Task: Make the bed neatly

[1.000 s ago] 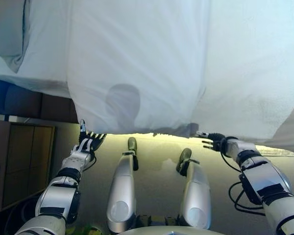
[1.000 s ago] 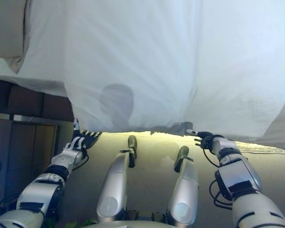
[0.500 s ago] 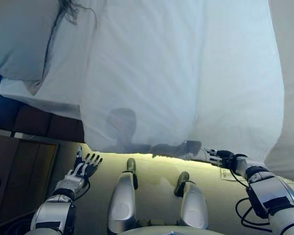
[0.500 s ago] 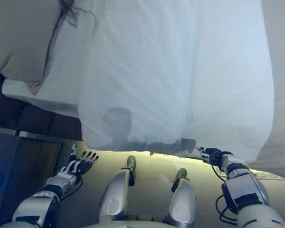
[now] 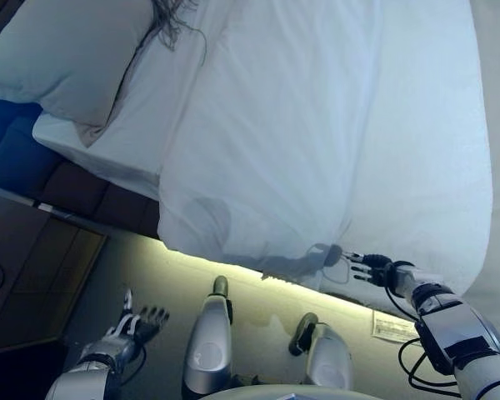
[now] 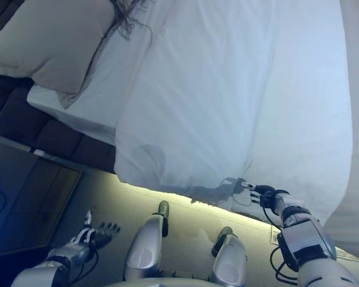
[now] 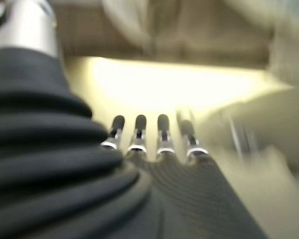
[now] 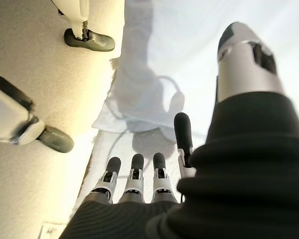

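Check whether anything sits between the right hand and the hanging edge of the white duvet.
Nothing visible does. The right hand is open, its fingers stretched toward the lower corner of the white duvet where it hangs over the bed's side, with only open air between. The left hand hangs low over the floor, away from the bed.

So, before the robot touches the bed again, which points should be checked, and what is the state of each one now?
1. Right hand empty, fingers straight: ok.
2. Left hand empty and open, low over the floor, away from the bed: ok.
3. White blanket lying flat on top: ok, only soft creases.
4. Blanket edge on the robot's side straight: not ok, it bunches near the right hand.
5. Pillow at the head of the bed: ok.
6. Far side of the blanket: cannot tell, out of view.
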